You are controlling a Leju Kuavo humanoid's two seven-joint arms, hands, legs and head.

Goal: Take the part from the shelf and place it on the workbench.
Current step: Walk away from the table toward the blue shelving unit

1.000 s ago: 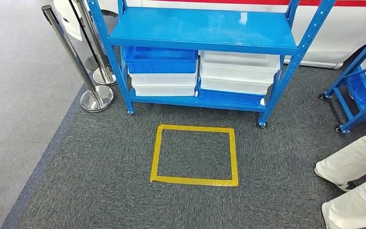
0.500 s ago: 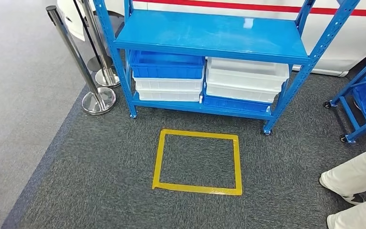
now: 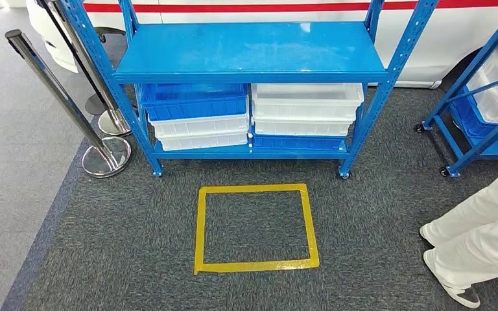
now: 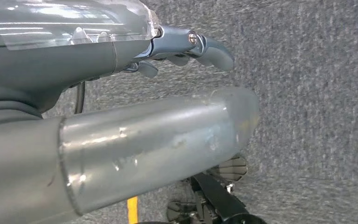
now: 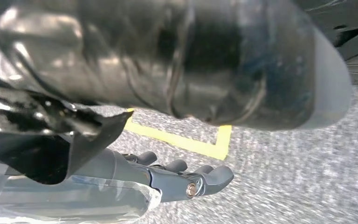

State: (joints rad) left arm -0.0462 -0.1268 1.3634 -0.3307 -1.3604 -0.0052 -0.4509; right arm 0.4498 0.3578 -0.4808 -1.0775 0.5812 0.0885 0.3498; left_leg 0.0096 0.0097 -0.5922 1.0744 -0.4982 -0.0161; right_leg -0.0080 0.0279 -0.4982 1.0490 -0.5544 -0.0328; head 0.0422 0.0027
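Observation:
A blue metal shelf (image 3: 246,52) on small wheels stands straight ahead in the head view; its middle board is bare. On its lowest level sit stacked bins: a blue bin (image 3: 191,103) on white ones at the left, white bins (image 3: 305,100) over a blue one at the right. The board above hides what is inside them. My left hand (image 4: 177,51) hangs over the grey carpet, fingers stretched out, holding nothing. My right hand (image 5: 177,179) hangs the same way near a strip of yellow tape (image 5: 186,144), with nothing in it.
A yellow tape square (image 3: 255,189) marks the carpet in front of the shelf. Chrome stanchions (image 3: 104,155) stand at the left, a second blue wheeled shelf (image 3: 467,129) at the right. A person's white-trousered legs (image 3: 480,240) stand close at the right.
The whole head picture has shifted: the camera moved, and the shelf now faces me squarely with the tape square centred. The person's legs have stepped further into view.

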